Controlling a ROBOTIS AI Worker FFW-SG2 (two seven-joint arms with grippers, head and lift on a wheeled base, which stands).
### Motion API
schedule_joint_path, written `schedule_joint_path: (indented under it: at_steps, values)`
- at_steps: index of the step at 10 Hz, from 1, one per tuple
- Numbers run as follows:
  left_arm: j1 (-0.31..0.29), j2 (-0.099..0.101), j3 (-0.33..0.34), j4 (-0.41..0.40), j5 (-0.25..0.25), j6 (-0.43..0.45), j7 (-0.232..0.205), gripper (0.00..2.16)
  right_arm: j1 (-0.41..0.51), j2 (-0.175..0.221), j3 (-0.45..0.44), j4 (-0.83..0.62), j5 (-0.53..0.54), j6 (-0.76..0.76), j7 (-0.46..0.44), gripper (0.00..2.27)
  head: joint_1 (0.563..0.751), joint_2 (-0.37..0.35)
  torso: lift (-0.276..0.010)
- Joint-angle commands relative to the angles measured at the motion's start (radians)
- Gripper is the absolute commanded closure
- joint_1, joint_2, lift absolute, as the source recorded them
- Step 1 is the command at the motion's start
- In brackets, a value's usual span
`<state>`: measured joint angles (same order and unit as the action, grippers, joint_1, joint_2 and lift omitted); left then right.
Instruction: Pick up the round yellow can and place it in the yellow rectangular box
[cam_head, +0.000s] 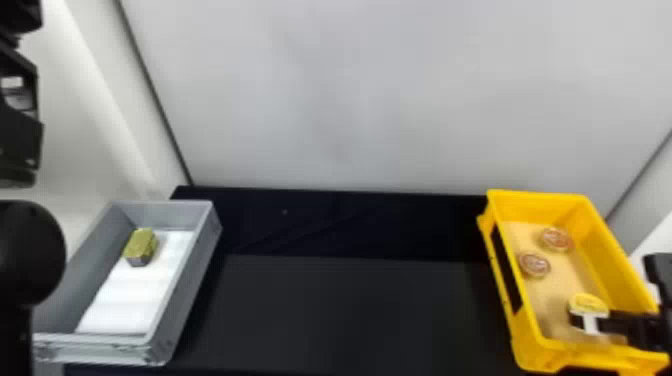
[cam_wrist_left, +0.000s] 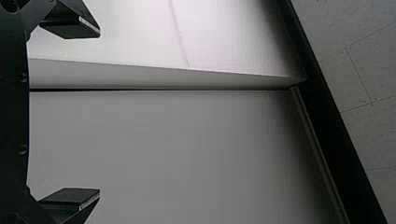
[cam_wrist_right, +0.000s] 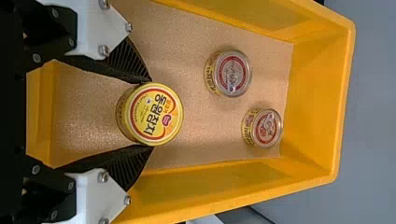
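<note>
Round yellow can (cam_wrist_right: 156, 114) is pinched between the right gripper's (cam_wrist_right: 151, 114) fingers, lower right of the head view, within the yellow box's (cam_wrist_right: 346, 93) walls. So imo down is what matters, barely any sideways. Left gripper's (cam_wrist_left: 99, 113) fingers are apart, upper left.

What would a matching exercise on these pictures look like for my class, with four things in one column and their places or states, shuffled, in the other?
Things
1. Round yellow can
2. Yellow-green block
3. Yellow rectangular box
4. Left tool

Places and states
A. Has a tan lining
B. Open, with nothing between its fingers
C. Between the fingers of the right tool
D. Inside the grey box

Right pairs: 1-C; 2-D; 3-A; 4-B
</note>
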<state>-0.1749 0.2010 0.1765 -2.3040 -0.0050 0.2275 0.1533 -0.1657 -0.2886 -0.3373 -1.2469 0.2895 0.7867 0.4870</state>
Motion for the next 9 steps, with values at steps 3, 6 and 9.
schedule_joint_path:
  at_steps: [3,6,9]
  values:
    - [0.0,0.0,0.002,0.0,-0.001,0.0,0.0,0.08,0.002,-0.006,0.009,-0.003,-0.05,0.024,-0.024,0.05,0.694,0.054,-0.003]
    - [0.002,-0.002,0.003,0.0,-0.003,0.0,0.0,0.08,0.002,-0.006,0.014,-0.008,-0.053,0.01,-0.022,0.05,0.694,0.054,-0.003]
    - [0.011,-0.002,0.011,0.0,-0.003,0.0,0.0,0.08,0.014,-0.012,0.03,-0.161,-0.027,0.037,-0.02,0.07,0.694,0.054,-0.003]
